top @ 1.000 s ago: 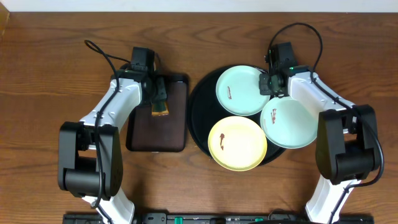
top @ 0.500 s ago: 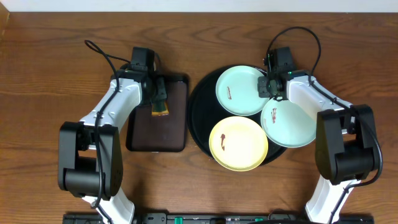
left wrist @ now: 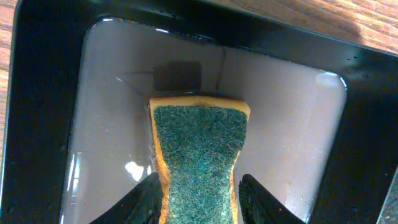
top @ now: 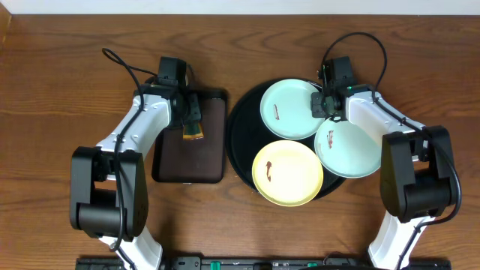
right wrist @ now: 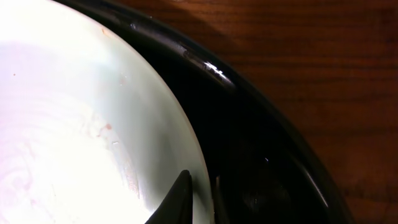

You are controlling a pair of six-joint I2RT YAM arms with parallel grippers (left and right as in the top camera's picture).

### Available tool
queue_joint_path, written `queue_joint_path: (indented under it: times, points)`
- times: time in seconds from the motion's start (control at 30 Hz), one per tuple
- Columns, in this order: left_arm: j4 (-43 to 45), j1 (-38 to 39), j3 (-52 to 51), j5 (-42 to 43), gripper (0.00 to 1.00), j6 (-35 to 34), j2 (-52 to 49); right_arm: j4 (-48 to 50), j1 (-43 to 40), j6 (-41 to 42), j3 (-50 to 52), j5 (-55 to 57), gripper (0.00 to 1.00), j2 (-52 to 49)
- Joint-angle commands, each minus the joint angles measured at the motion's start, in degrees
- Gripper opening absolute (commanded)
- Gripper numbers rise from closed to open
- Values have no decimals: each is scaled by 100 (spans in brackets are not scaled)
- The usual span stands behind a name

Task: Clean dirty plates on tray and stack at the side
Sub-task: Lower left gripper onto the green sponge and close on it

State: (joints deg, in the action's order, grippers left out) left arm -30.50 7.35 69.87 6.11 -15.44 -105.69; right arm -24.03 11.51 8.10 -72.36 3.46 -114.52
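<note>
The round black tray (top: 238,124) holds three plates: a mint plate (top: 289,105) at the back with a dark smear, a second mint plate (top: 352,150) at the right overhanging the rim, and a yellow plate (top: 287,174) at the front with a smear. My right gripper (top: 324,103) is shut on the right rim of the back mint plate (right wrist: 74,124), one finger on top and one outside the rim (right wrist: 199,199). My left gripper (top: 190,114) is shut on a green-and-yellow sponge (left wrist: 199,149), pinching its waist (left wrist: 200,202).
The sponge sits over a rectangular dark brown tray (top: 191,161) left of the black tray; its floor looks wet (left wrist: 292,137). The black tray's rim (right wrist: 205,65) curves past the plate. Bare wooden table (top: 60,90) lies all around.
My right gripper has shifted slightly down at the back plate's rim, and the plates have barely shifted. The left arm and sponge have not moved.
</note>
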Motion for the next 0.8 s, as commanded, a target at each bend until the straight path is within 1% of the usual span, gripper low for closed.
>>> queue_joint_path:
  times: [0.0, 0.3, 0.4, 0.63, 0.77]
  points:
    - [-33, 22, -44, 31, 43, -24, -74, -17, 4, -4, -46, 81, 13, -44]
    - [-37, 22, -44, 31, 43, -24, -74, -192, 4, -48, -195, 90, 12, -44]
    - [-48, 22, -44, 31, 43, -24, -74, -105, -28, -46, -203, 103, 12, -44]
    - [-55, 22, -44, 31, 42, -24, -72, -125, -33, -46, -245, 101, 9, -44]
    - [-52, 22, -44, 31, 42, -24, -72, -103, -33, -46, -245, 101, 3, -44]
